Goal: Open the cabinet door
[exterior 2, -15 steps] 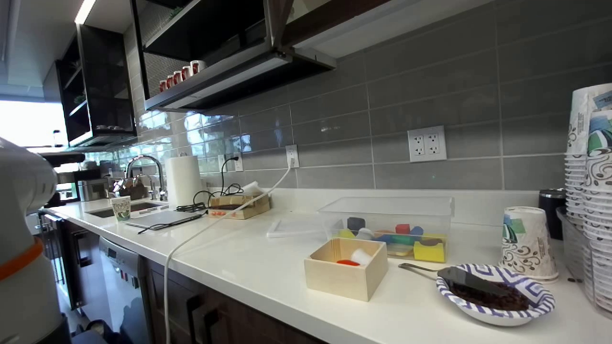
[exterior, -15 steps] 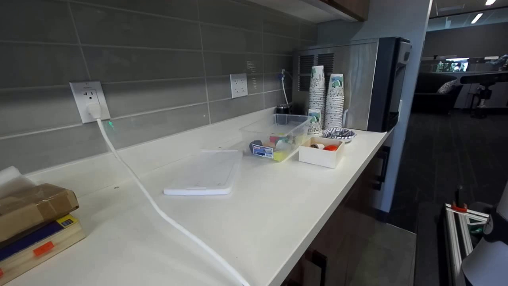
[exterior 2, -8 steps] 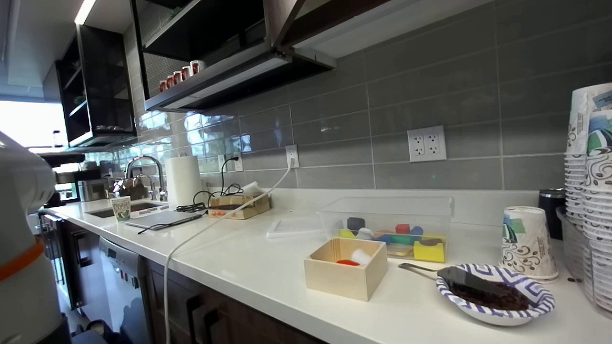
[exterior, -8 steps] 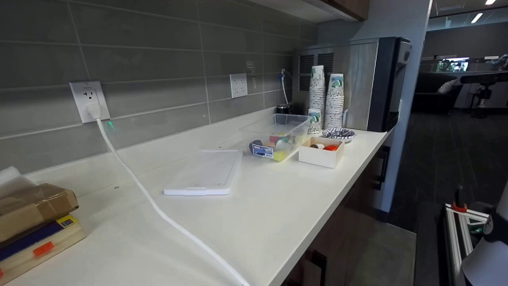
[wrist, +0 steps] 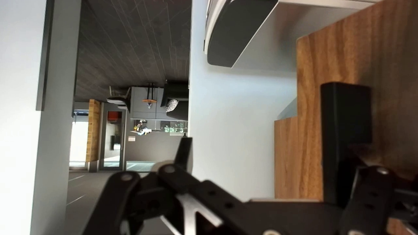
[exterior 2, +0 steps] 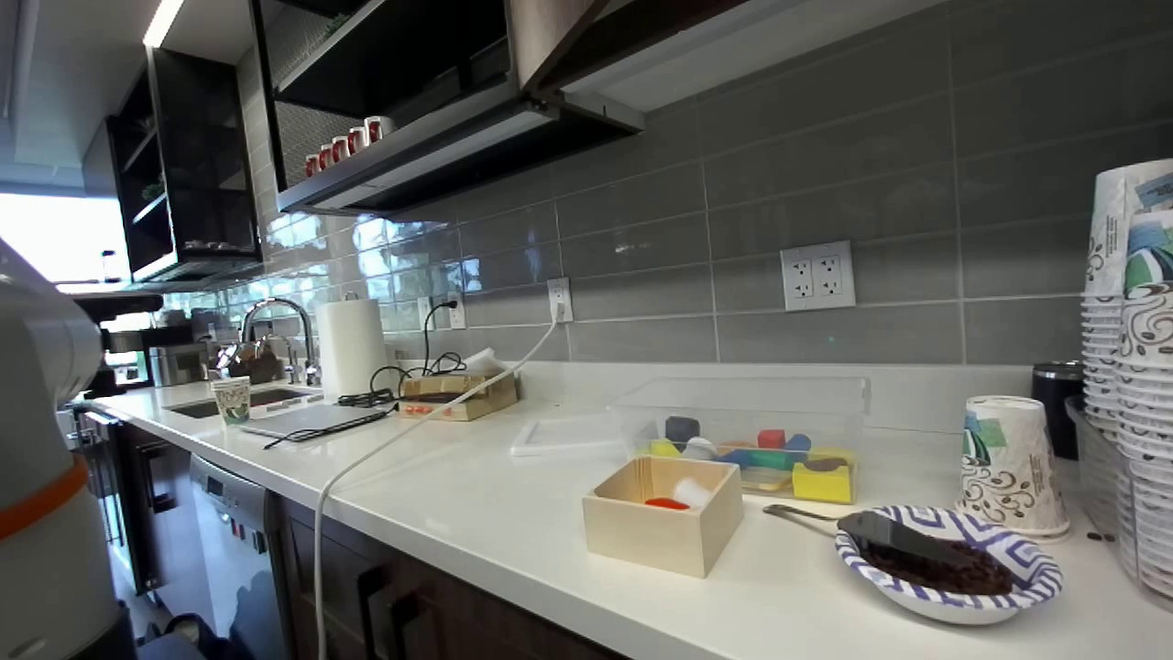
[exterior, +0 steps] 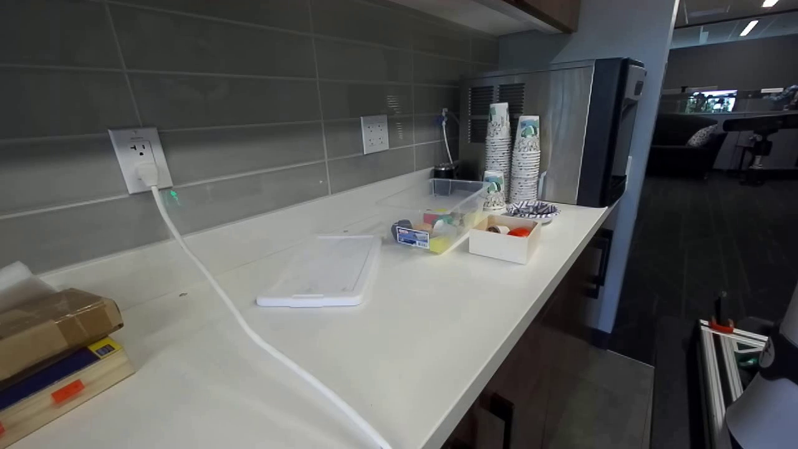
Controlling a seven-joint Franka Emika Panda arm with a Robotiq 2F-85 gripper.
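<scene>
Wrist view, upside down, shows the gripper (wrist: 271, 153) with its fingers (wrist: 184, 148) spread well apart, one of them right at the black handle (wrist: 346, 114) on the wooden cabinet door (wrist: 392, 71); whether it touches cannot be told. In an exterior view, the door's lower edge slants out from the upper cabinet (exterior 2: 715, 50), high above the counter (exterior 2: 476, 513). The robot arm (exterior 2: 41, 403) stands at the near left. On the counter, a small wooden box (exterior 2: 641, 536) sits close to the near edge, with a clear bin (exterior 2: 733, 403) of coloured blocks (exterior 2: 825, 482) just beyond it. A patterned bowl (exterior 2: 953, 614), a dark blade (exterior 2: 903, 539) lying across it, is to the right of the box, and tall stacks of paper cups (exterior 2: 1145, 367) stand farther right. A white lid (exterior 2: 568, 437) lies flat to the left of the bin.
</scene>
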